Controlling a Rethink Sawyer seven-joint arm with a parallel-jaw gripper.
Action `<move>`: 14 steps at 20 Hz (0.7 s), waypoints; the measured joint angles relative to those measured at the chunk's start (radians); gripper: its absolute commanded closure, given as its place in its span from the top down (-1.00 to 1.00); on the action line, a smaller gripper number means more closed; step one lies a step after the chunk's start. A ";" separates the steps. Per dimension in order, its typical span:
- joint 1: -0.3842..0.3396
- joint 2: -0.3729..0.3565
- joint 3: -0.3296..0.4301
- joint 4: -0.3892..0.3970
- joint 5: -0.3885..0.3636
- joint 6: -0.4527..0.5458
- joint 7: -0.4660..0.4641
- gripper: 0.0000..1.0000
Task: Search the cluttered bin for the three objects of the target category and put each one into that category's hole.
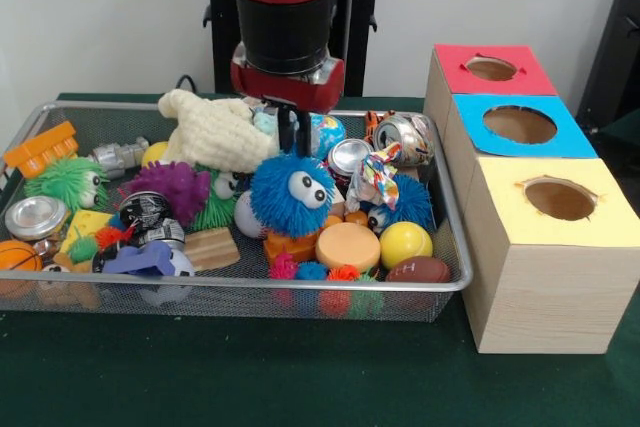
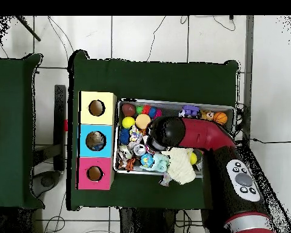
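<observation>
Mesh bin (image 1: 452,247) at frame centre-left, crammed with toys: blue fuzzy ball (image 1: 291,194) mid-bin, crushed cans (image 1: 404,137) upper right. Three-holed boxes (image 1: 540,217) at right. Gripper (image 1: 293,134) lowered just above the fuzzy ball; finger state impossible to tell.

Bright, even indoor light; soft shadows; slight blur.

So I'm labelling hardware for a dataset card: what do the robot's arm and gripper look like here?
The arm is a thick round tube, glossy red with a wide black band and a red collar edged in silver just above the gripper, which is small, dark and narrow. In the overhead view the red arm ends in a black rounded cap, and a grey oval panel with dark buttons sits on its black lower section.
</observation>
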 measured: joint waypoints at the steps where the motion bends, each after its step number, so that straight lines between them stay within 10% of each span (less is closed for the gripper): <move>1: 0.021 0.000 -0.002 0.004 0.000 0.000 0.000 1.00; 14: 0.051 0.000 -0.012 0.024 -0.001 -0.010 0.000 1.00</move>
